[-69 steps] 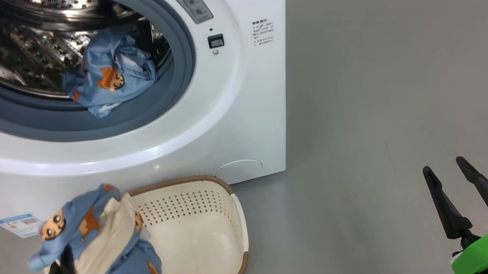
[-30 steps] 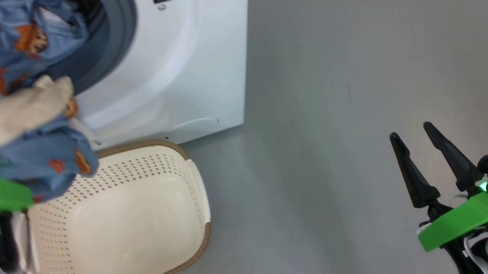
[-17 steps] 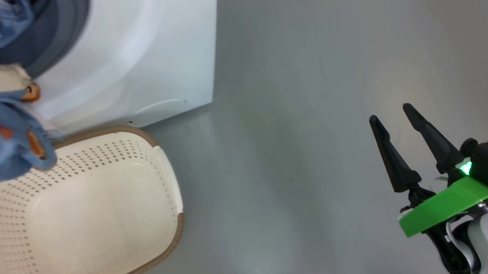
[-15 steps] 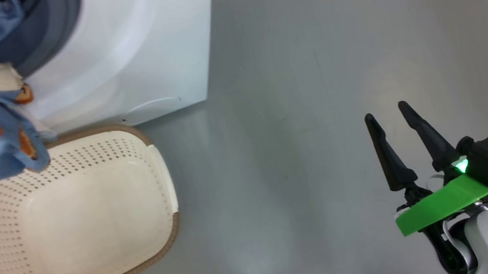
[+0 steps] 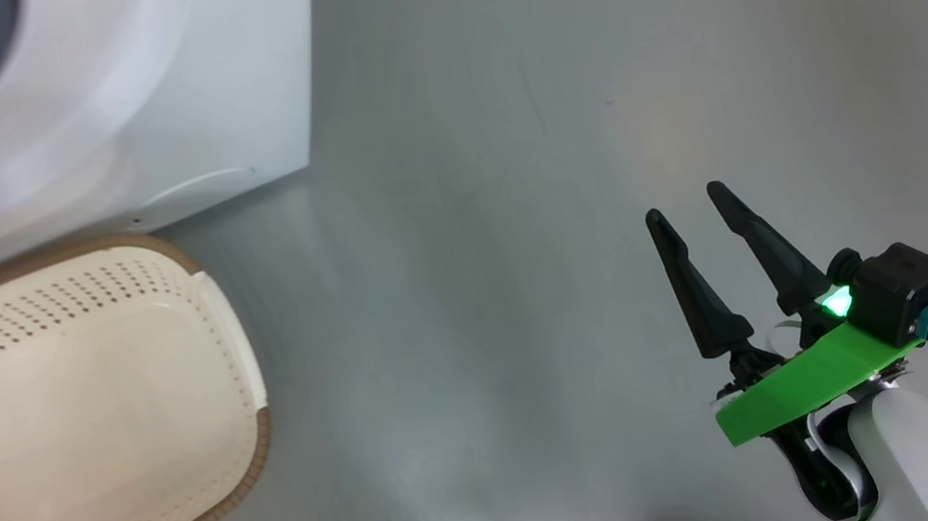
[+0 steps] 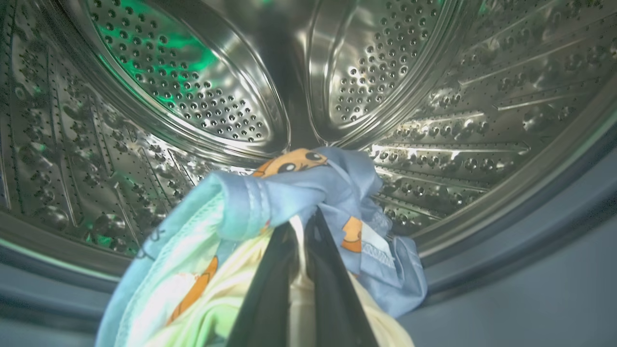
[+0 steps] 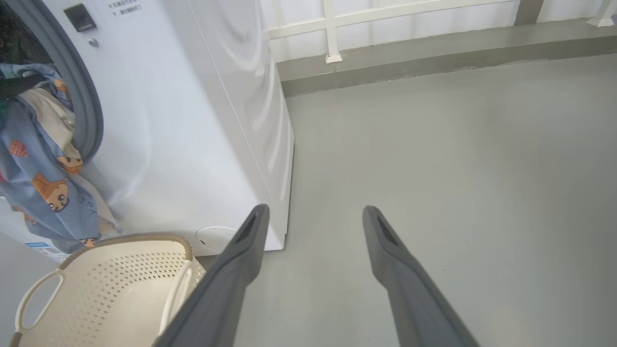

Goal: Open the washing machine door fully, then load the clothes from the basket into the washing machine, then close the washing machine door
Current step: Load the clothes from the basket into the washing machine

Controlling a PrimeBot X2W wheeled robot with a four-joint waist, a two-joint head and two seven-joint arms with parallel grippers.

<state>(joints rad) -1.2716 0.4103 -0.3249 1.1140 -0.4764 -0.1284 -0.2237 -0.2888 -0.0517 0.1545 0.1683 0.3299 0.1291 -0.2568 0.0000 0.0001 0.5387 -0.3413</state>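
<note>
now: left gripper point(image 6: 302, 226) clamped on clothes point(image 6: 289, 193) at the washing machine point(image 6: 193, 96) mouth; right gripper point(image 5: 684, 201) spread, idle. basket point(image 5: 77, 429) looks emptied. left to do: release, close door.

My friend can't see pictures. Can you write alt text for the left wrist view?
The left gripper is shut on blue clothes with orange cartoon animals, held at the mouth of a shiny steel drum dotted with little holes.

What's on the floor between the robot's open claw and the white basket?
Nothing. In the head view, only bare grey floor lies between the right gripper and the basket.
</note>
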